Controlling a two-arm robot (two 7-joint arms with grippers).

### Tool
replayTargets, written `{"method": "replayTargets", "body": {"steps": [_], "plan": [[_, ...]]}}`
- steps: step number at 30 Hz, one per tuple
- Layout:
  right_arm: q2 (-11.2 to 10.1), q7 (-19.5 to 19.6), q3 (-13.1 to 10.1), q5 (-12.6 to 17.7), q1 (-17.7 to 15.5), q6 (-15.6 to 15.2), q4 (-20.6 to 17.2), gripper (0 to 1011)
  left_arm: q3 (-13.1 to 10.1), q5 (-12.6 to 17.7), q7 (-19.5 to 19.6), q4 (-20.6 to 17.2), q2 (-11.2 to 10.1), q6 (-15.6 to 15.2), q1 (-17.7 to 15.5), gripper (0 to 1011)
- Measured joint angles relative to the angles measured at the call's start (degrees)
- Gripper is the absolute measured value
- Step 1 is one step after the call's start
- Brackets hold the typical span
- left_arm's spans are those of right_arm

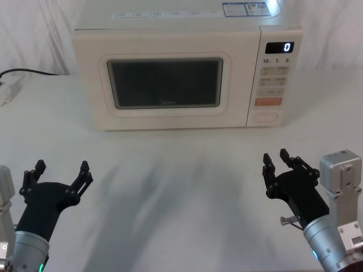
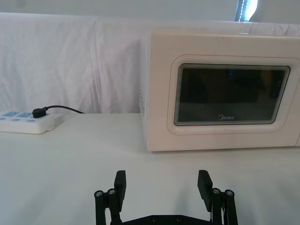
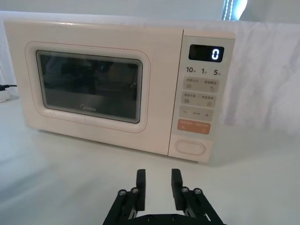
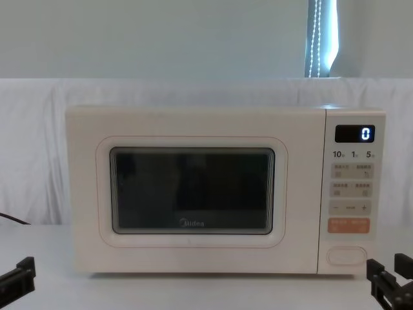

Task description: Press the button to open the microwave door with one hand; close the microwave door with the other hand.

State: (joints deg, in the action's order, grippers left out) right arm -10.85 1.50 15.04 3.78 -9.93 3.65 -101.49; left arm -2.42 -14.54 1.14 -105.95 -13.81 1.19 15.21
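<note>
The microwave [image 1: 184, 71] sits toward the far side of the white-covered table [image 1: 181, 187], square to the robot, its cream body taking up the middle of the chest view. The microwave door [image 1: 164, 84] is shut flush with the front, the dark glass window framed by a thin pinkish line and the small Midea logo low on the glass. To the right of the door runs the narrow control panel [image 1: 273, 79], with a lit "0" on the display [image 1: 279, 47] at the top, rows of small beige keys below, then the orange key [image 1: 267, 102], and at the very bottom the button [image 1: 266, 117] — a wide oval in the same cream as the panel, untouched. Both grippers hang low over the near part of the table, well apart from the oven. The left gripper [image 1: 61, 173] is at the near left, its fingers spread wide with nothing between them; from its own wrist camera it faces the door and the oven's left side. The right gripper [image 1: 276, 160] is at the near right, roughly in line with the control panel — its jaws are parted only a little, the two fingers close together and parallel, holding nothing. Off at the far left edge of the table lies a white power strip [image 2: 26, 123] with a black plug [image 2: 39, 112] in it.
</note>
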Motion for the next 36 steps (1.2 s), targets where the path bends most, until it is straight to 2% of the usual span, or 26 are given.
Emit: {"method": "replayTargets", "body": {"steps": [8,11,12,23,30,36], "plan": [[0.0,0.0,0.0,0.0,0.0,0.0,0.0,121,0.0,0.0,0.0,0.0,0.0,0.0,0.0,1001],[0.0,0.0,0.0,0.0,0.0,0.0,0.0,62,0.0,0.0,0.0,0.0,0.0,0.0,0.0,1001],[0.0,0.0,0.0,0.0,0.0,0.0,0.0,10,0.0,0.0,0.0,0.0,0.0,0.0,0.0,1001],[0.0,0.0,0.0,0.0,0.0,0.0,0.0,0,0.0,0.0,0.0,0.0,0.0,0.0,0.0,1001],[2.0,-1.8,-1.6,1.7,1.4,-0.3,1.6,0,0.0,0.0,0.0,0.0,0.0,0.0,0.0,1001],[3.6,-3.7,-2.9,2.8,4.3,-1.9,4.4,0,0.0,0.0,0.0,0.0,0.0,0.0,0.0,1001]]}}
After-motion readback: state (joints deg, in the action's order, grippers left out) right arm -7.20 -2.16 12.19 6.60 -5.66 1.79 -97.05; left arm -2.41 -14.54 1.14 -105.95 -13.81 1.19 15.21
